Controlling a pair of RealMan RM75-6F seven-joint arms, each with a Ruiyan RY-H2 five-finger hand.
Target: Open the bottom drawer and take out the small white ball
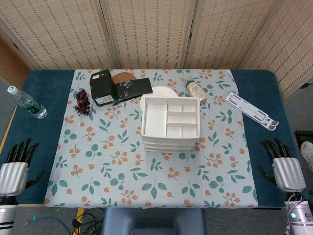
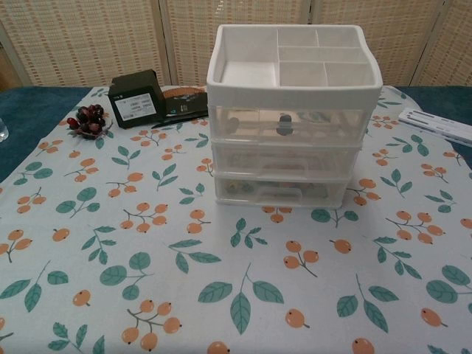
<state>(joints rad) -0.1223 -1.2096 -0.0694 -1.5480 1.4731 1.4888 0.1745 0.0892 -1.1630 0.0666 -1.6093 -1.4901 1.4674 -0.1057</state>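
Observation:
A white plastic drawer unit (image 1: 170, 122) (image 2: 289, 118) stands in the middle of the patterned tablecloth, with an open divided tray on top and three translucent drawers below. The bottom drawer (image 2: 282, 190) is closed; small dark and pale shapes show through its front, but I cannot make out a white ball. My left hand (image 1: 15, 164) hovers at the table's near left edge, fingers apart and empty. My right hand (image 1: 283, 164) hovers at the near right edge, also spread and empty. Neither hand shows in the chest view.
A black box (image 1: 105, 87) (image 2: 136, 98), a bunch of dark grapes (image 1: 82, 102) (image 2: 88, 119), a cork coaster (image 1: 122, 78), a white plate (image 1: 164, 92) and a sauce bottle (image 1: 196, 90) lie behind the unit. A water bottle (image 1: 27, 103) lies far left, a white folding stand (image 1: 252, 110) at right.

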